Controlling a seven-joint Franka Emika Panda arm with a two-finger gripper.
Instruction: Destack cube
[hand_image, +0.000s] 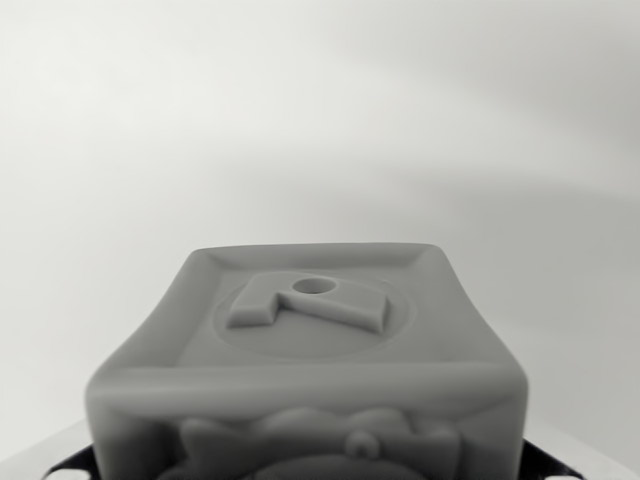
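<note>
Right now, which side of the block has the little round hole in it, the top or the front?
The top face of the cube: its raised shape has a small round hole. The front face shows only bumpy relief.

The cube is showing plain matte grey all over, its raised emblem in a circle on top the same grey. Behind it, the backdrop is reading pale off-white, shading darker toward the right of the frame.

wrist view, close above cube, angled down
</note>
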